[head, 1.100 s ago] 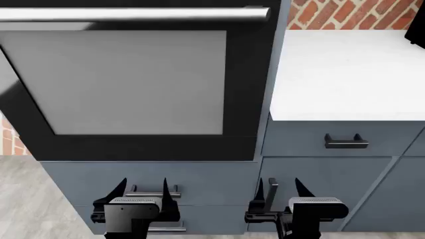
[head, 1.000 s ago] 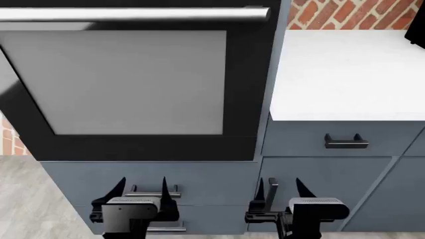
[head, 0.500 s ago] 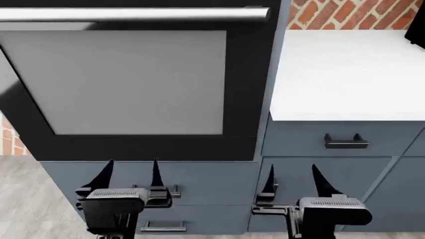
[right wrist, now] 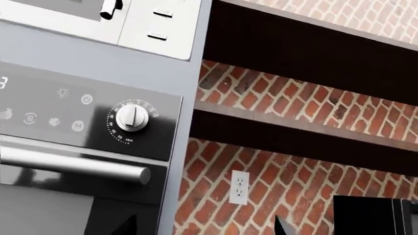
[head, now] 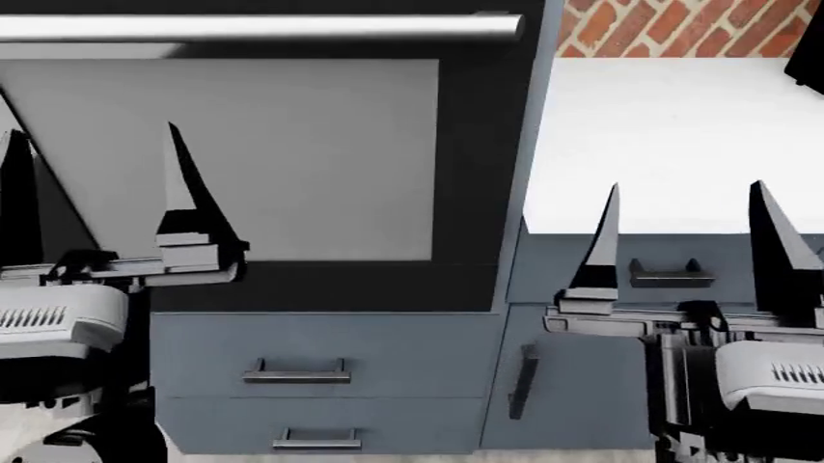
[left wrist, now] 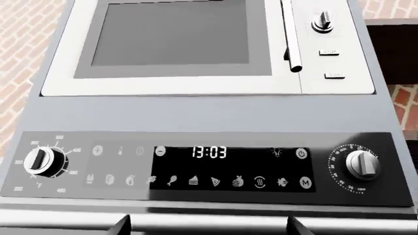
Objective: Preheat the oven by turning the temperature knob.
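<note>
1. both your grippers are spread wide and holding nothing: the left gripper (head: pixel 91 183) hangs in front of the oven (head: pixel 483 174) window, and the right gripper (head: pixel 682 236) sits out in front of the white counter (head: pixel 670 145) and the drawers (head: pixel 386 338).

2. the knob you want is not visible from the head camera, which cuts off at the silver handle (head: pixel 258 26). only the wrist cameras show the control strip above it.

3. from the left wrist, the temperature knob (left wrist: pixel 40 159), ringed with degree numbers and an "°f" mark, is at one end of the panel; a second dial (left wrist: pixel 362 164) with finer tick marks is at the other end, past the clock display (left wrist: pixel 209 152).

4. the right wrist sees only that second dial (right wrist: pixel 134 116), next to the brick wall (right wrist: pixel 294 161). the likely slip is turning it, since it is the one closer to your right arm and looks much the same.

5. use the left arm. watch the handle on the way up; the fingertips could catch under it.

6. a microwave (left wrist: pixel 196 44) with its own small knob (left wrist: pixel 322 22) sits higher up. reaching too far could land you there.

7. close squarely on the knob, or the fingers may skid off it.
</note>
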`<state>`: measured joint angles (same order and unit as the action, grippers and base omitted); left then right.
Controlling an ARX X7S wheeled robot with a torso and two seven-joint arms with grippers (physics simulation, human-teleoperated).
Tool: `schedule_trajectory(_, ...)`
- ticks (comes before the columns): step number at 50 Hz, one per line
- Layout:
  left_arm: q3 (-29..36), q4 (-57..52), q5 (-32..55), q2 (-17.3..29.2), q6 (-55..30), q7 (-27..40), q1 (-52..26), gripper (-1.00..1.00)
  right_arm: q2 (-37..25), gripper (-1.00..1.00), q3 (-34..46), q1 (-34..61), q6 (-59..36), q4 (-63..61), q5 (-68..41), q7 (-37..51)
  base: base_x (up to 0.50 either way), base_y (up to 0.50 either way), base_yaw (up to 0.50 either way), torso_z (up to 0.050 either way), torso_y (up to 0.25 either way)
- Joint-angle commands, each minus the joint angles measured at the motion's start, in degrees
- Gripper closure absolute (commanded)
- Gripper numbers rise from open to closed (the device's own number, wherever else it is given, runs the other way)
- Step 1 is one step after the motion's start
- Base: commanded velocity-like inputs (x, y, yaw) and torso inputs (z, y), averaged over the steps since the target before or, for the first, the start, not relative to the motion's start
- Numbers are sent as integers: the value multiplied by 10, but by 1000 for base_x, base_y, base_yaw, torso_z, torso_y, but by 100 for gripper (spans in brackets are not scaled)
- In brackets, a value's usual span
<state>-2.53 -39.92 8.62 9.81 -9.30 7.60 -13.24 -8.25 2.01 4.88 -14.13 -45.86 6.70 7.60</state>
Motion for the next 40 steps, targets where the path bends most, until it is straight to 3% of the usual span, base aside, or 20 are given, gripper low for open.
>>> schedule_trajectory(1, -15, -35, 20, 14, -5, 3, -42, -100, -10, -100, -7, 34, -46, -56, -7, -4, 0, 0, 0, 0, 0)
schedule_trajectory(40, -2, -66, 16, 36, 7, 14, -18, -100, -32, -100, -5, 18, -35, -65, -19, 10, 0, 476, 0, 0, 0)
